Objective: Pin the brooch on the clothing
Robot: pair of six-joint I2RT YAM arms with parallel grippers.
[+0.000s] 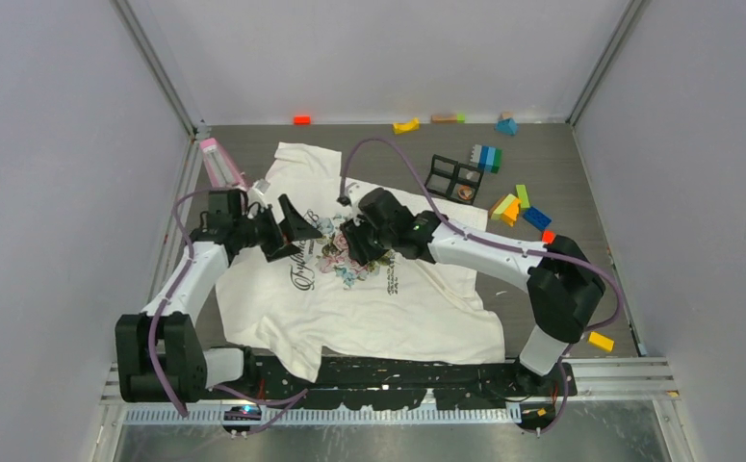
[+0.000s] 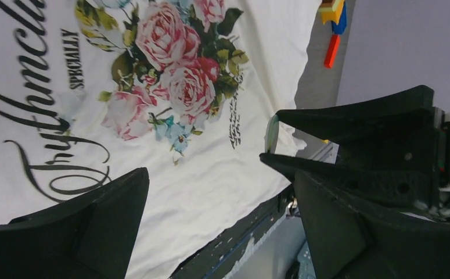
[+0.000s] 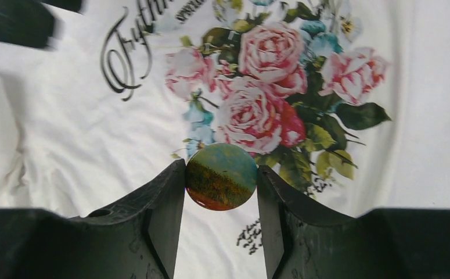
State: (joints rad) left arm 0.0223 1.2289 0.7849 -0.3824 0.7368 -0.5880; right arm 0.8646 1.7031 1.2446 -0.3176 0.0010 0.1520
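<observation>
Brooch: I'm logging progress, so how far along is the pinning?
Done: brooch picked up, gripped by its edges in the right hand. Now: held over the T-shirt near the rose print, left hand open beside it. Left: fastening it on.

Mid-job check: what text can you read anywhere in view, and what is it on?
"SPECIALLY": small capitals on the T-shirt, beside the roses.
Large cursive word on the shirt: too ornate and cropped to read surely.
Small script lines by the roses: too small to read.
The brooch: a picture only, no text visible.
</observation>
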